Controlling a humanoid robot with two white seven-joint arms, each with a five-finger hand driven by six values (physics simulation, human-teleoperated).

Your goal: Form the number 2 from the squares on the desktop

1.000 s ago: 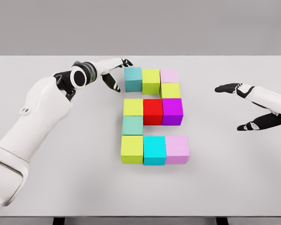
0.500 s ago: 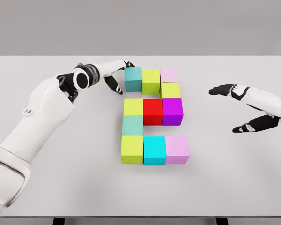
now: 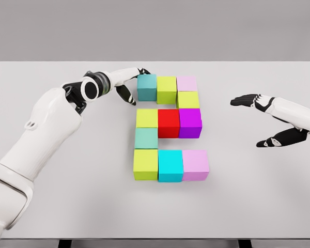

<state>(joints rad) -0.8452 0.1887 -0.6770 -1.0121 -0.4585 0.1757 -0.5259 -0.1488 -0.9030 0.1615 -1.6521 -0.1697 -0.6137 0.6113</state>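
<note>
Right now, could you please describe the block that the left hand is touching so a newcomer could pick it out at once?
On the white table, coloured blocks form a figure 2 at the centre. Look at its top row, farthest from the robot: the teal block sits at that row's left end, with the left hand against its outer side. Its neighbour is the yellow-green block; the teal block is darker than the mint block below.

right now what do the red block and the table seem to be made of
Red block: it looks like matte plastic or painted wood, with flat even colour, crisp edges and no glare; the render leaves open which.
Table: a smooth, matte, pale grey top, perhaps laminate, with no grain or reflections showing.
</note>
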